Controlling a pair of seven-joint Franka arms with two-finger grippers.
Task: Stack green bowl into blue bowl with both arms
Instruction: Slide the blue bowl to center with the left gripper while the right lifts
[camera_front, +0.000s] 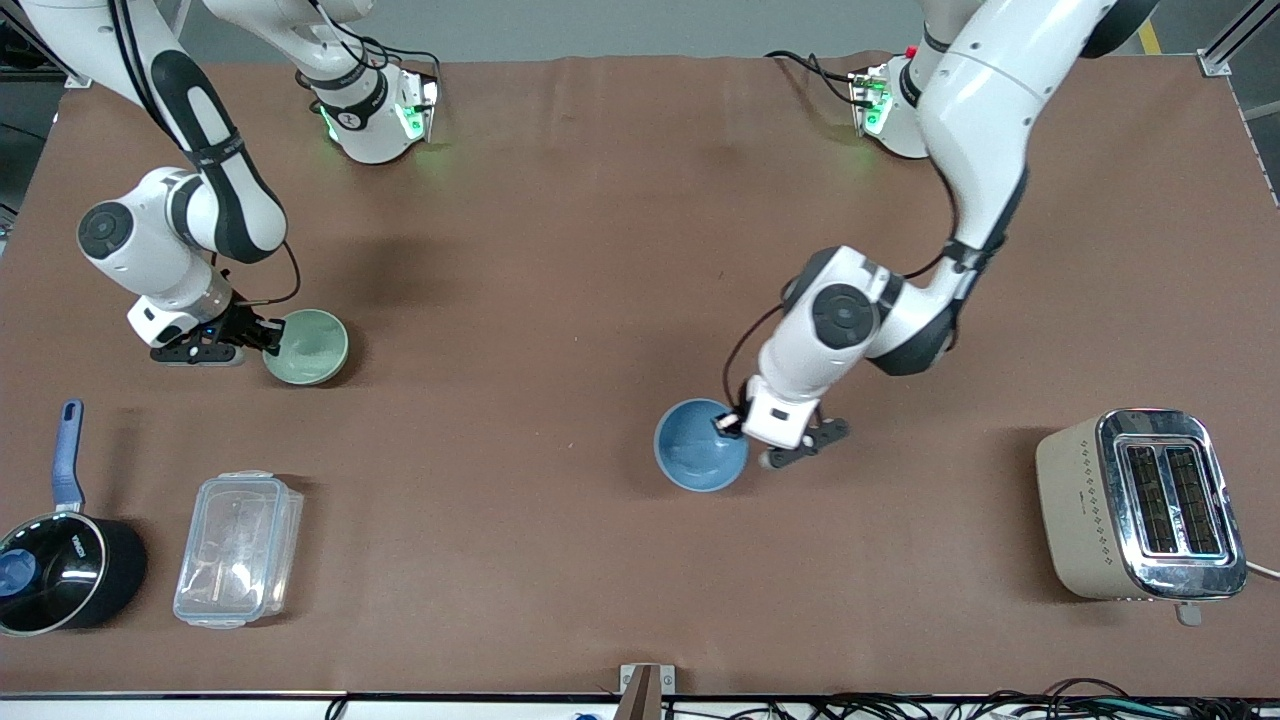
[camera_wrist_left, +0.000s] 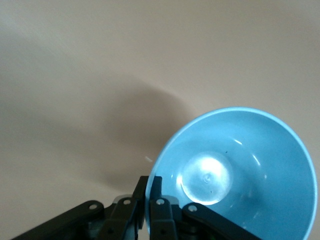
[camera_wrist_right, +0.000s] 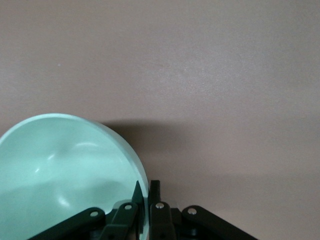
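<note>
While your left gripper (camera_front: 733, 424) pinched the rim of the blue bowl (camera_front: 697, 447), fingers closed on it, that bowl sat nearer the front camera, toward the table's middle. Farther from the camera, toward the right arm's end, your right gripper (camera_front: 268, 335) was closing on the rim of the green bowl (camera_front: 310, 346).

High front camera; wrist cameras hug bowl rims.
</note>
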